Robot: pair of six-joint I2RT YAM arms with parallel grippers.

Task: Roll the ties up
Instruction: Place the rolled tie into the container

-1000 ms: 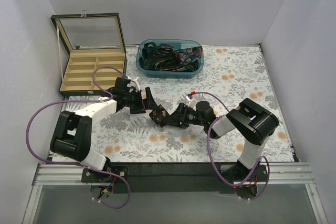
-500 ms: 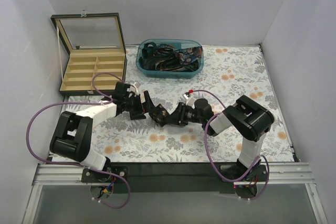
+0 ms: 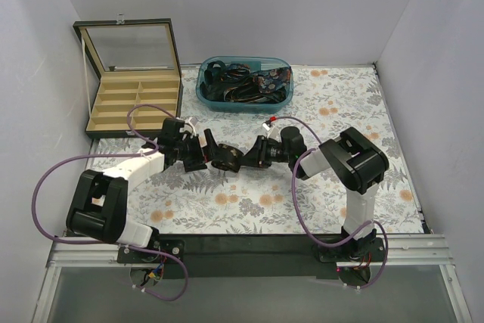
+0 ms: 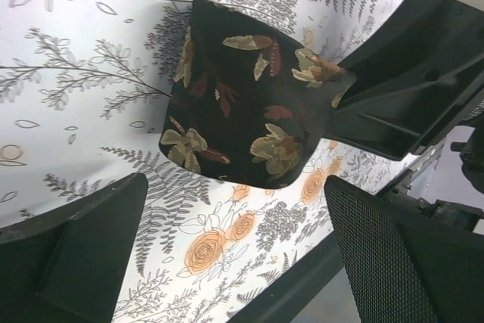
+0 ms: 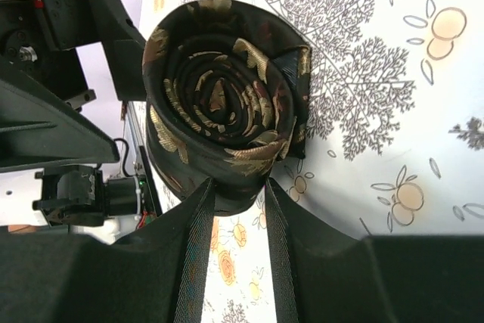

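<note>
A rolled tie (image 5: 224, 115), black with gold and rust leaf patterning, is held off the floral table cover. My right gripper (image 5: 238, 185) is shut on the roll's lower edge, one finger on each side of the outer layers. From above, the roll (image 3: 226, 160) sits mid-table between both arms, with the right gripper (image 3: 243, 159) on its right. My left gripper (image 4: 234, 255) stands wide open just short of the roll (image 4: 242, 111), touching nothing; seen from above, that gripper (image 3: 206, 151) is on the roll's left. More ties (image 3: 240, 81) lie tangled in the tub.
A blue plastic tub (image 3: 206, 94) stands at the back centre. An open box with tan compartments (image 3: 134, 105) sits at the back left. Purple cables (image 3: 45, 179) loop beside both arms. The table's dark front edge (image 3: 249, 243) runs below them.
My right gripper has carried the rolled tie toward the back of the table, its jaws narrowing onto the roll. My left gripper shifted slightly back-left and stands wide open beside it.
</note>
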